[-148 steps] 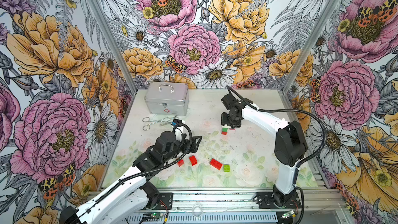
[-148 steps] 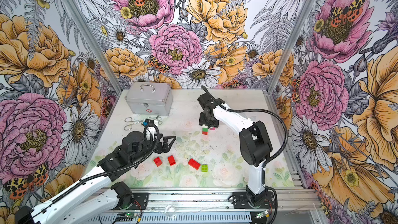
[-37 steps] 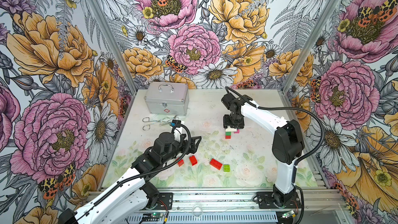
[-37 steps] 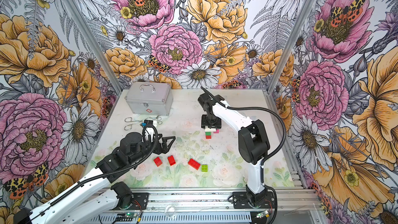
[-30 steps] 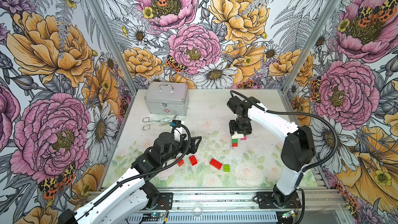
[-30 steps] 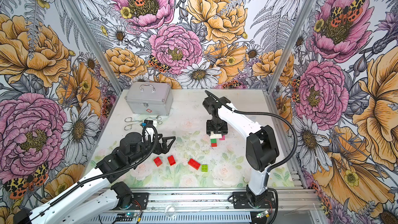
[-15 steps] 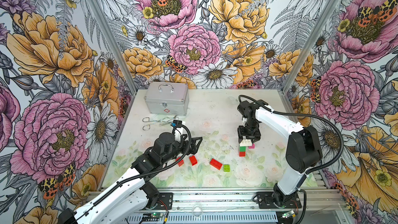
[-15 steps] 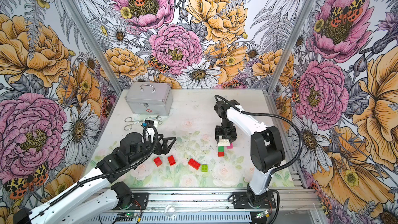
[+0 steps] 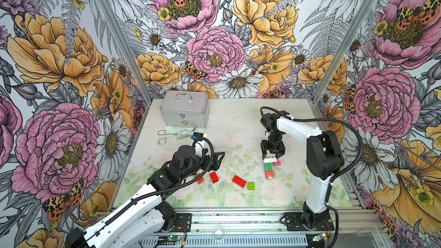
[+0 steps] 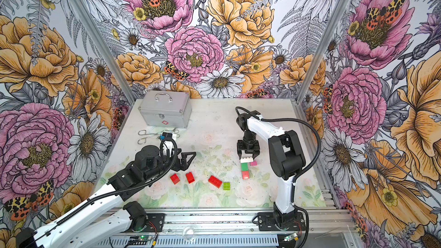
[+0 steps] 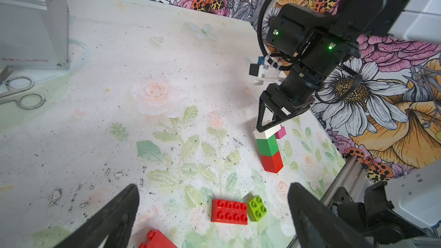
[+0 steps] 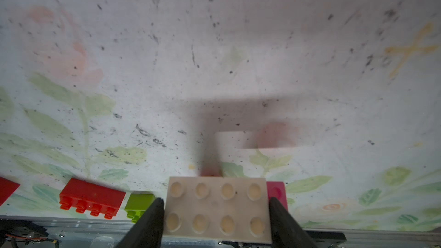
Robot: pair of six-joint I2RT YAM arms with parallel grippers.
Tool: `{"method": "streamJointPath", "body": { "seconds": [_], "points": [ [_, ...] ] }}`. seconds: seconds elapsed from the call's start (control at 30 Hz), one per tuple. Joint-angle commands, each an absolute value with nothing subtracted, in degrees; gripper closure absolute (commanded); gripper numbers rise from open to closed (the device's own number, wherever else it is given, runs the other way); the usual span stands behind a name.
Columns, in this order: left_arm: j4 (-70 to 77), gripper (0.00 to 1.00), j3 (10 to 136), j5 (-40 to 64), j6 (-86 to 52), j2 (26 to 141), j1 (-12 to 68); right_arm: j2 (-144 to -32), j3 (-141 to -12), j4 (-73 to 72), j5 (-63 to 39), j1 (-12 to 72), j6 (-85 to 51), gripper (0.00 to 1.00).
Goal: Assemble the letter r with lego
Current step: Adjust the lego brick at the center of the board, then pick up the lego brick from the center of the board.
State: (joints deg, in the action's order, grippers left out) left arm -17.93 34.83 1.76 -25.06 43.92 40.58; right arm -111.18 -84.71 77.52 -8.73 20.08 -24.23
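My right gripper (image 9: pixel 272 156) is shut on a white lego brick (image 12: pixel 218 208), fingers pointing down. Under the white brick sit a dark green brick (image 9: pixel 268 166) and a red brick (image 9: pixel 269 174), with a small pink brick (image 11: pixel 280 132) beside the green one under the white brick's overhang. I cannot tell whether the red base touches the table. A long red brick (image 9: pixel 239 181), a lime brick (image 9: pixel 251 185) and two small red bricks (image 9: pixel 214 177) (image 9: pixel 200 179) lie loose near the front. My left gripper (image 9: pixel 218 161) hangs open and empty just behind the small red bricks.
A silver metal case (image 9: pixel 184 111) stands at the back left, with steel scissors-like tools (image 9: pixel 175 134) lying in front of it. An aluminium rail (image 9: pixel 238 218) runs along the table's front edge. Flowered walls close in the left, back and right sides.
My right gripper has carried the stacked bricks from the middle of the table toward the front right and lower. The left arm and the loose bricks have not moved.
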Motion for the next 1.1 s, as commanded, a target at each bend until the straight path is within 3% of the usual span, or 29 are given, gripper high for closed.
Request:
{"method": "streamJointPath", "body": {
  "seconds": [0.0,0.33,0.4,0.57,0.8,1.07],
  "points": [
    [-19.1,0.01,37.1,0.5,-24.1,42.9,40.0,-111.5,-87.9,77.1,-7.5,19.2,-23.1,0.37],
    [-19.2,0.01,37.0,1.5,-24.2,42.4,39.7,-113.9,-93.7,76.4,-6.9,16.6,-22.1,0.27],
    [-19.1,0.01,36.8,1.9,-24.3,42.2,39.7,-115.3,-95.0,76.1,-7.3,16.3,-21.7,0.15],
    [-21.0,0.01,37.5,0.4,-24.3,40.6,40.4,-115.6,-96.9,75.7,-6.3,16.0,-22.3,0.12],
    [-21.6,0.01,37.8,0.0,-24.4,39.0,40.5,-100.5,-82.1,68.2,-5.0,17.5,-28.5,0.14],
    [-19.3,0.01,35.6,-0.4,-25.3,39.9,41.1,-82.2,-62.5,58.0,1.8,28.6,-40.7,0.15]
  ]
}}
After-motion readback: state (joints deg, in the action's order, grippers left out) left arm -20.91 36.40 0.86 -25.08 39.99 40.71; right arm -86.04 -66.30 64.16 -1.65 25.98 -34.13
